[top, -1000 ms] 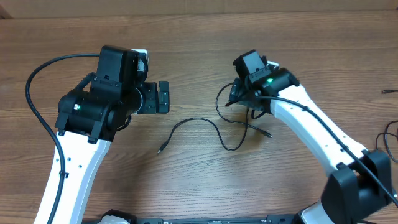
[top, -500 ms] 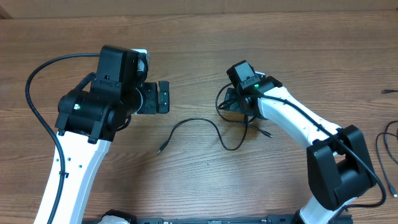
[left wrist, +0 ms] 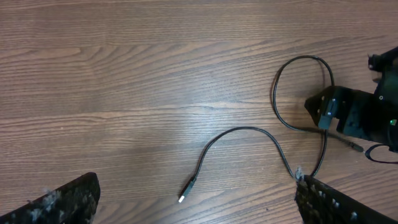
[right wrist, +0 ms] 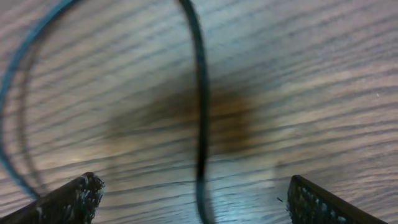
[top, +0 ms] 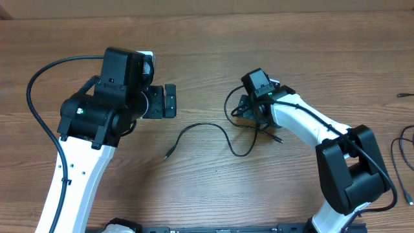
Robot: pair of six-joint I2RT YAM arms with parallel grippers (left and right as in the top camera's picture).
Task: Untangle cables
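The cables lie on the wooden table as thin black strands. One strand (top: 206, 127) runs from a small plug (top: 166, 156) at the middle to a tangle (top: 259, 128) under my right arm. In the left wrist view the same strand (left wrist: 249, 129) ends in its plug (left wrist: 186, 190), and a loop (left wrist: 292, 74) curls beside the right gripper (left wrist: 323, 111). My right gripper (top: 244, 107) is low over the loop and open. A blurred strand (right wrist: 200, 112) runs between its fingers (right wrist: 69, 200) without being pinched. My left gripper (top: 170, 101) is open, well left of the cables, with nothing in it.
More black cords (top: 402, 152) lie at the table's right edge, with a small dark piece (top: 403, 95) above them. The table's far edge (top: 207, 15) runs along the top. The left arm's thick black wire (top: 39, 103) arcs at the far left.
My right gripper has moved left and down onto the cable loop, and its arm has swung in behind it. The left arm and the long strand have not moved.
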